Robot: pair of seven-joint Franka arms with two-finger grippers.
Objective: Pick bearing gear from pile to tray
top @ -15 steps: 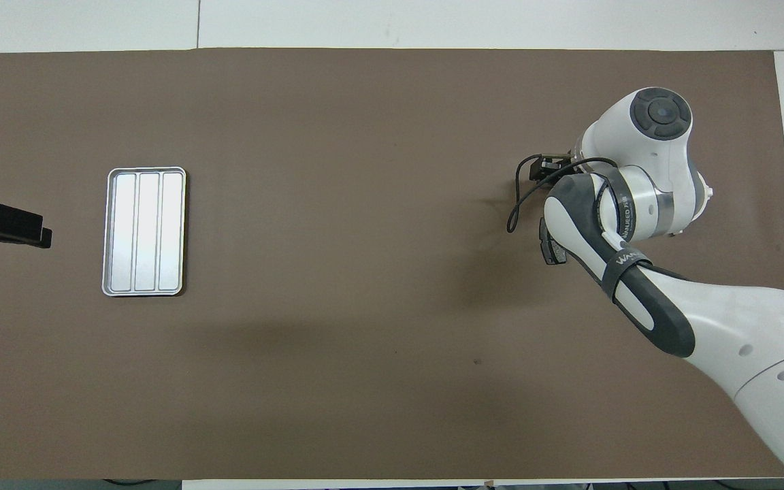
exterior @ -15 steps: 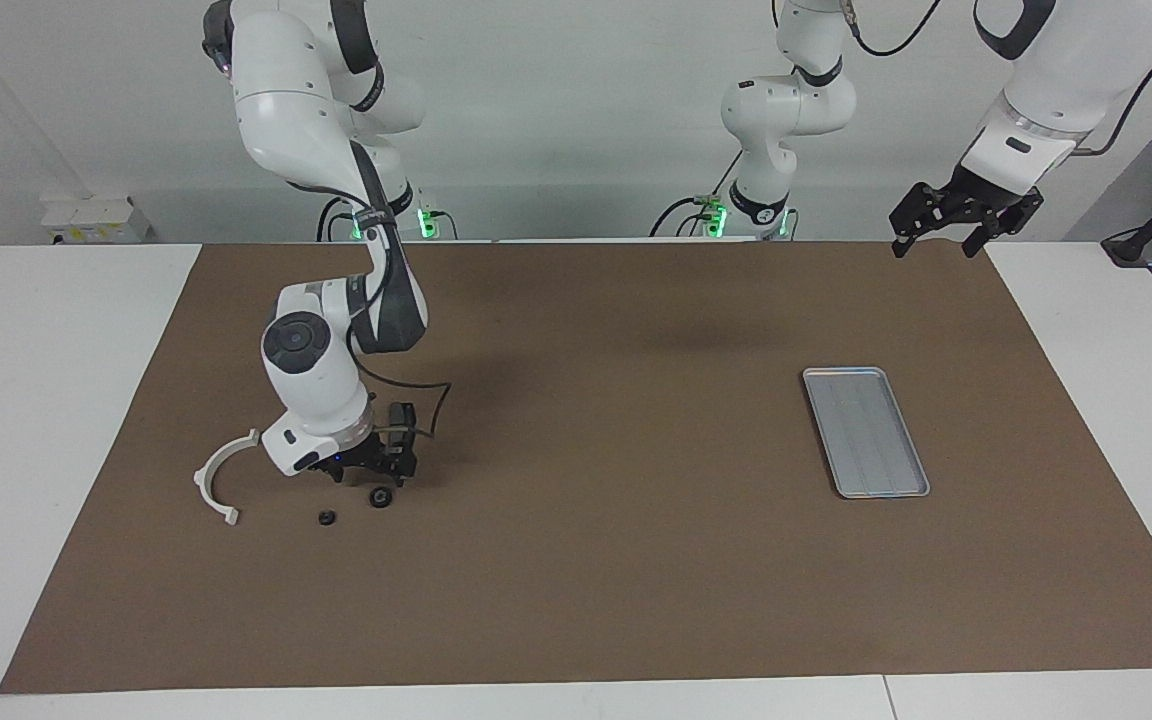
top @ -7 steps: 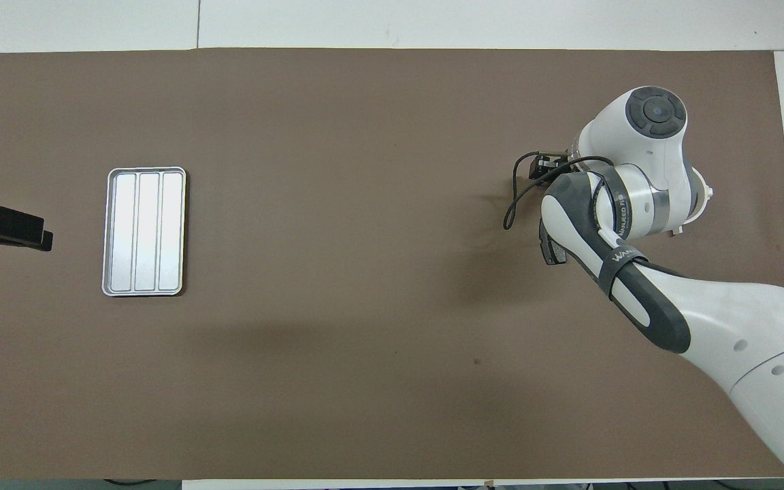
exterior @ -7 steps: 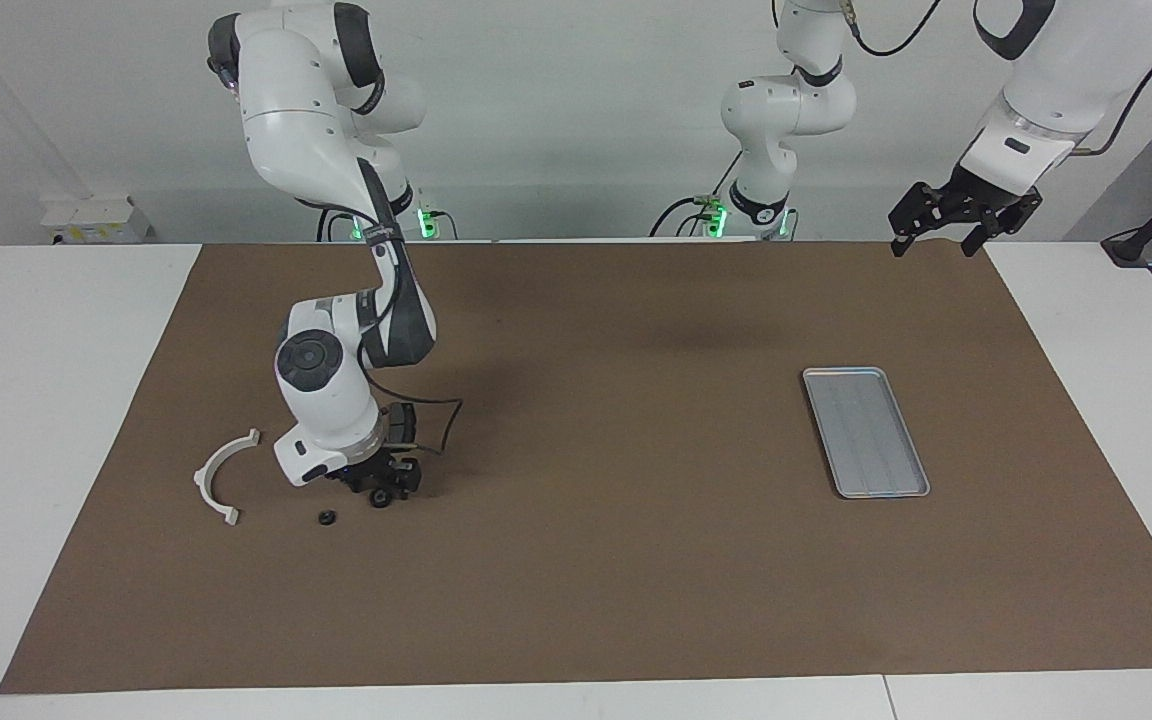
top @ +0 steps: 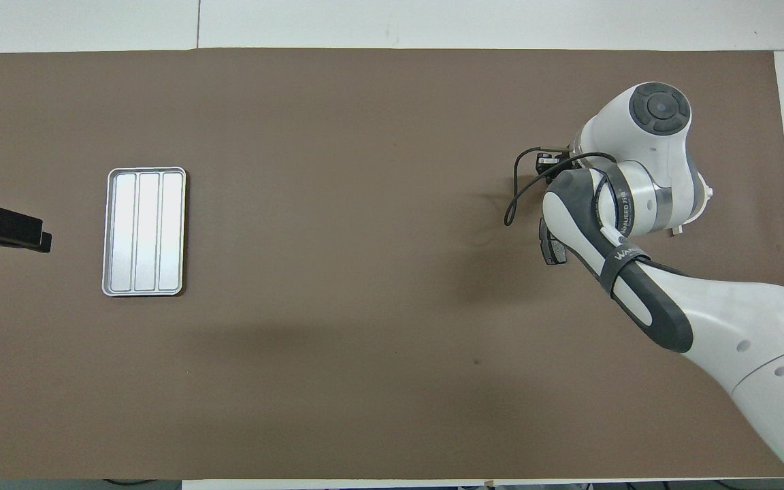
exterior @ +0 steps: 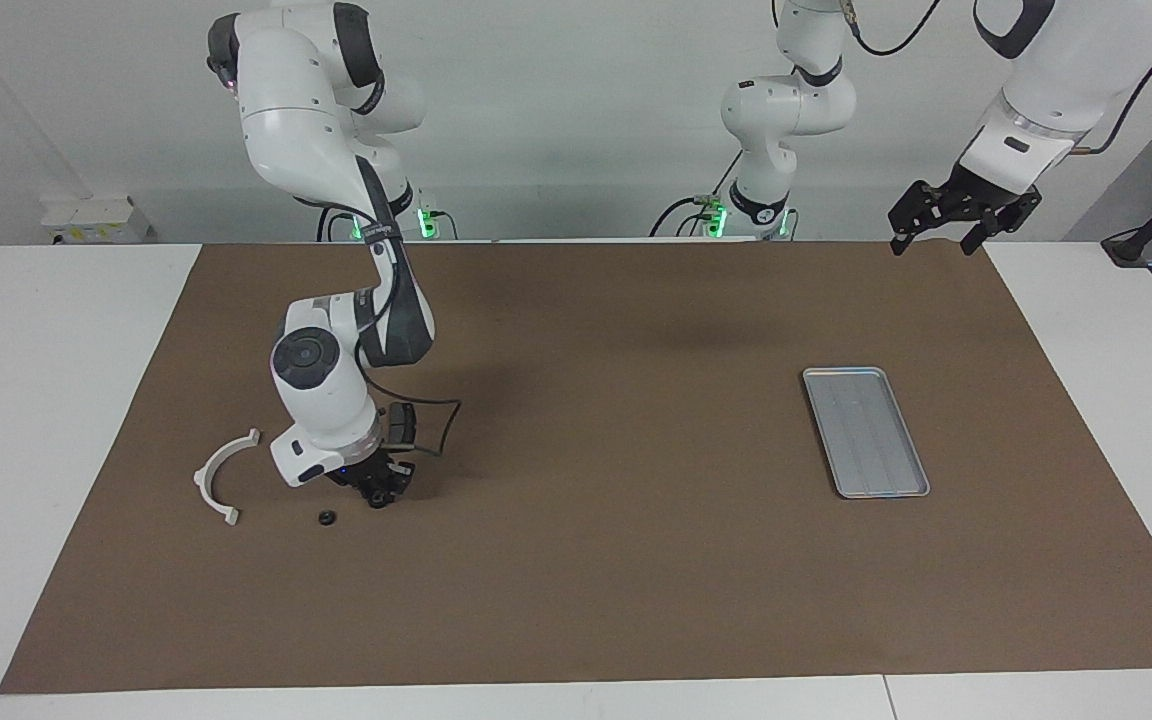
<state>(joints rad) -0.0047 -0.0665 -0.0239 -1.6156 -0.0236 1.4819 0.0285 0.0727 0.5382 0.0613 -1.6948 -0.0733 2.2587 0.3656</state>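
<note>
As the right gripper (exterior: 377, 493) bears down on a small black round piece in the pile, the left arm waits at its own end of the table.

Facing view: the right gripper's fingers look drawn in around that piece at mat level, though whether they truly grip it cannot be told. A second black round piece (exterior: 326, 517) lies just beside it, and the white half-ring bracket (exterior: 219, 480) lies farther toward the right arm's end. The tray (exterior: 865, 431) sits well apart, toward the left arm's end. The left gripper (exterior: 963, 213) hangs high, its fingers spread and holding nothing.
Overhead view: the right arm's wrist hides the pile; one dark grey pad (top: 547, 247) shows beside it. The tray (top: 144, 231) lies bare, the left gripper (top: 3, 227) beside it.
</note>
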